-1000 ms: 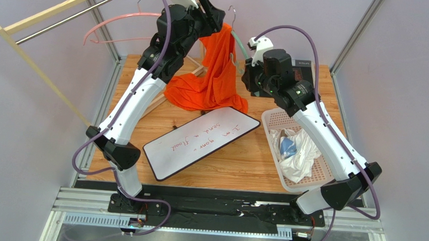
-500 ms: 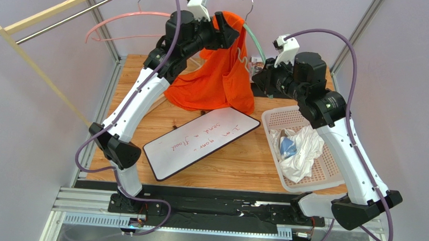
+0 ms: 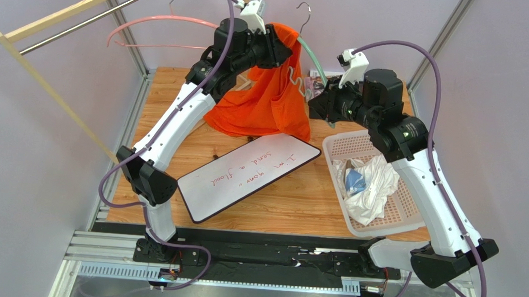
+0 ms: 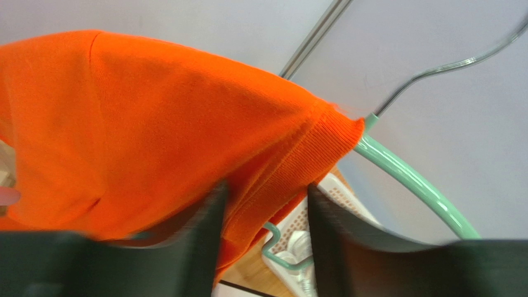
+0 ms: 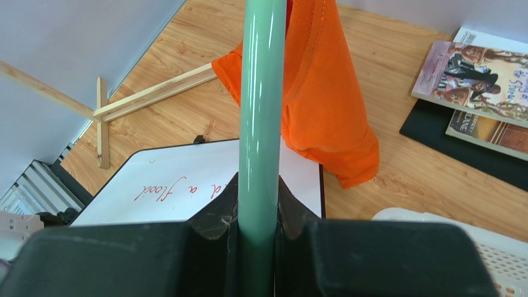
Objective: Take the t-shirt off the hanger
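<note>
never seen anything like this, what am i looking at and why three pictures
These are two white robot arms bolted to a wooden table, each ending in a two-fingered hand. The wide picture comes from a camera above and behind them; the other two come from cameras on the wrists. The right hand is shut on a green hanger, holding it up. An orange t-shirt hangs from it. The left hand has its fingers apart around the shirt's collar, not clearly pinching it. On the table lie a whiteboard, a basket of white cloth and some books. A pink hanger hangs on the rail at the back.
</note>
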Controlling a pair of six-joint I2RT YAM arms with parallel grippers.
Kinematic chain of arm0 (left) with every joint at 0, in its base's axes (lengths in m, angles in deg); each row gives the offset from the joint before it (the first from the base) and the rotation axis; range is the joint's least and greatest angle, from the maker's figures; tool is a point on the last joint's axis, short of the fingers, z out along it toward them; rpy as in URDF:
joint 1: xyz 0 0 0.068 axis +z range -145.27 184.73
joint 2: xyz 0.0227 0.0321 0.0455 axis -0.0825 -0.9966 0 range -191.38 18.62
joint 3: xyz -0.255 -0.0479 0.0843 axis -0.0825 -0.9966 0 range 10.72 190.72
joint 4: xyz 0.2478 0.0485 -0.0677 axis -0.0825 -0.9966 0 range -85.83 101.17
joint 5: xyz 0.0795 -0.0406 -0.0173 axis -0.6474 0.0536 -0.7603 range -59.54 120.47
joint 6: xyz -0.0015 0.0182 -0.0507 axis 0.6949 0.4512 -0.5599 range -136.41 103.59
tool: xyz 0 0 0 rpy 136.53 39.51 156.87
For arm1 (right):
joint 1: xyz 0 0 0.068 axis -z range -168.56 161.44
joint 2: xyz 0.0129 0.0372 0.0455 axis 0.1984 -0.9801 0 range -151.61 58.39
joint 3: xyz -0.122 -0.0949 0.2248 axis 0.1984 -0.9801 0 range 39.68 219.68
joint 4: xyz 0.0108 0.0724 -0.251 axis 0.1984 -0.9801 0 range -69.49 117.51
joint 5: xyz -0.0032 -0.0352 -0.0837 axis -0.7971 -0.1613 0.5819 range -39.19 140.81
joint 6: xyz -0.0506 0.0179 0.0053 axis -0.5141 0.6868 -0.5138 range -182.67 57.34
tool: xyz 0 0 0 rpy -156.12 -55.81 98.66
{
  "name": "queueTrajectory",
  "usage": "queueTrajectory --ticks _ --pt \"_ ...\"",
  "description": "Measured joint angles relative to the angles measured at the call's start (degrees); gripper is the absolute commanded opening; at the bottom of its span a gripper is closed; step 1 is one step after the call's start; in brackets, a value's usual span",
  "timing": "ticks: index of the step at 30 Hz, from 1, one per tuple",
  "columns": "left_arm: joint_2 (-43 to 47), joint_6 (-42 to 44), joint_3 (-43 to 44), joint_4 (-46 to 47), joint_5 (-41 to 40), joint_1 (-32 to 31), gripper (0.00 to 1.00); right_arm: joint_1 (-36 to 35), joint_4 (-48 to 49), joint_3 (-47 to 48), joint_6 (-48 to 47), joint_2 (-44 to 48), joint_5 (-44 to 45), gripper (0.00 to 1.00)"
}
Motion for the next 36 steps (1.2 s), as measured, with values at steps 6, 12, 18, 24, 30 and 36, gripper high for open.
queueTrajectory --ticks 6,12,18,24,30,36 --pt "-0.17 -0.37 0.24 -1.75 -1.70 0.00 0.04 0.00 -1.07 -1.97 0.68 2.67 0.00 0.00" --pt "-1.73 -0.72 4.57 -3.50 -3.85 0.00 0.00 0.00 -1.70 -4.72 0.81 5.88 -0.13 0.00" --pt "-2.19 -3.39 5.88 -3.48 -9.99 0.09 0.00 0.00 -2.21 -11.04 0.09 12.94 0.22 0.00" --pt "-4.52 -7.58 9.62 -3.98 -14.40 1.79 0.00 0.00 -3.06 -14.40 -1.73 19.89 0.13 0.00" --pt "-6.05 -9.20 10.47 -4.72 -14.73 3.19 0.00 0.00 -3.61 -14.86 -2.91 27.10 3.28 0.00" --pt "-4.22 -9.18 5.35 -4.52 -11.91 2.97 0.00 0.00 -2.23 -10.38 -3.06 24.02 8.04 0.00"
